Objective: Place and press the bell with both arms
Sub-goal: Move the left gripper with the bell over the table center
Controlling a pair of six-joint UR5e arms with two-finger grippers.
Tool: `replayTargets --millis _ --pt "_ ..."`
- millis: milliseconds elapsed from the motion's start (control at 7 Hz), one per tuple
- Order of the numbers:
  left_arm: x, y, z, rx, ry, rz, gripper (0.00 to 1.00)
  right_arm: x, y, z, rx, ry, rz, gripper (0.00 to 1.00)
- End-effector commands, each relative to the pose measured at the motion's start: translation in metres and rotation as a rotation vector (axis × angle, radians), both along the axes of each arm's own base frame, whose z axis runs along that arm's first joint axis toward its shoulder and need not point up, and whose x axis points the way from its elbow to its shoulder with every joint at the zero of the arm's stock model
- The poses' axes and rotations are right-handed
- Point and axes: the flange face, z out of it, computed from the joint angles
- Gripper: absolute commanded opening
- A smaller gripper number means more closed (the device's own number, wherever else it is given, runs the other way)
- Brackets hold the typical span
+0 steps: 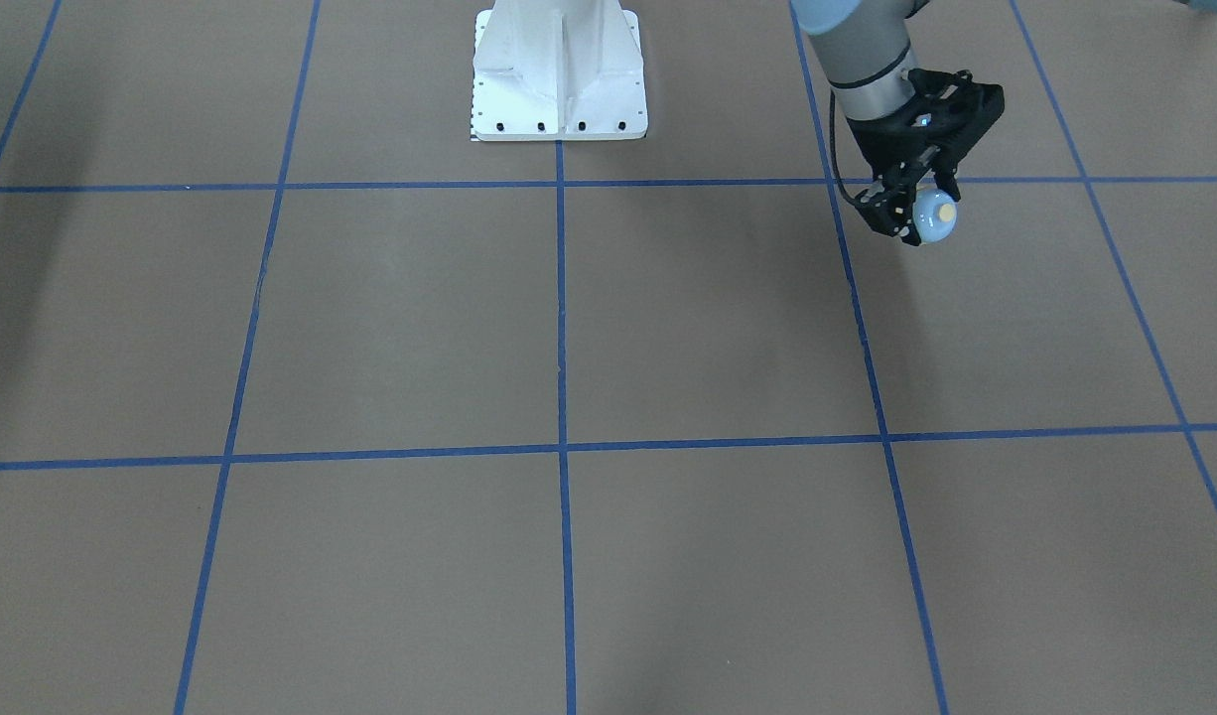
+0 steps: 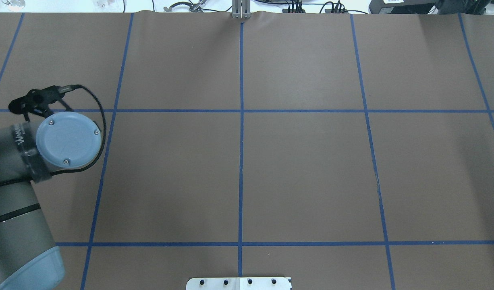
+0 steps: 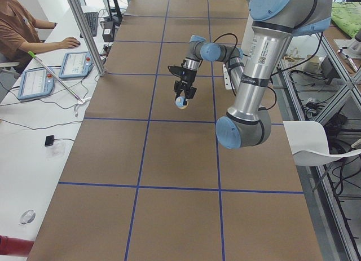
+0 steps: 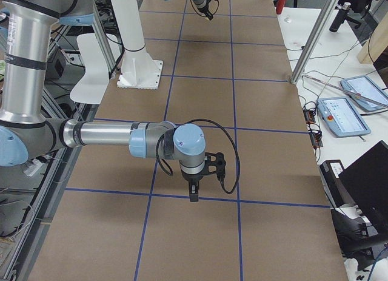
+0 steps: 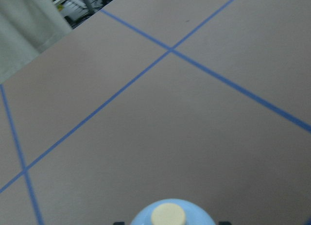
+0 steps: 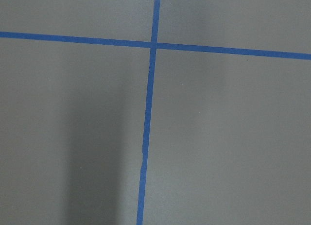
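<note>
The light-blue bell (image 1: 938,216) with its cream button is held in my left gripper (image 1: 921,214), which is shut on it. The bell is tilted and hangs above the brown table, close to a blue tape crossing. It also shows at the bottom edge of the left wrist view (image 5: 170,215) and in the exterior left view (image 3: 181,102). In the overhead view the left wrist (image 2: 68,139) hides the gripper and the bell. My right gripper (image 4: 193,193) points down over the table near a tape line, with nothing seen in it. I cannot tell whether it is open or shut.
The white bolted pedestal (image 1: 559,79) stands at the robot's side of the table. Blue tape lines (image 2: 241,161) grid the brown surface. An operator (image 3: 22,30), teach pendants (image 3: 35,82) and a metal post (image 3: 84,30) are beyond the table's far edge.
</note>
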Motion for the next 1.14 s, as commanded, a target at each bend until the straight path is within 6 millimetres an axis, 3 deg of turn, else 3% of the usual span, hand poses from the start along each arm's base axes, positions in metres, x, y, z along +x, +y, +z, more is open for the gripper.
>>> replayTargets --millis 0,429,714,1000 --pt "0.021 -0.016 -0.075 0.325 0.138 0.154 0.0 0.0 0.0 0.0 0.0 -0.002 0.0 1.0" --pt "0.125 -0.062 -0.068 0.632 0.208 0.242 0.0 0.0 0.0 0.001 -0.006 -0.002 0.0 1.0" --pt "0.175 -0.079 -0.058 0.721 0.204 0.299 0.0 0.0 0.001 0.003 -0.011 -0.002 0.0 1.0" --pt "0.258 -0.096 -0.056 0.802 0.199 0.234 0.0 0.0 0.001 0.003 -0.012 -0.004 0.0 1.0"
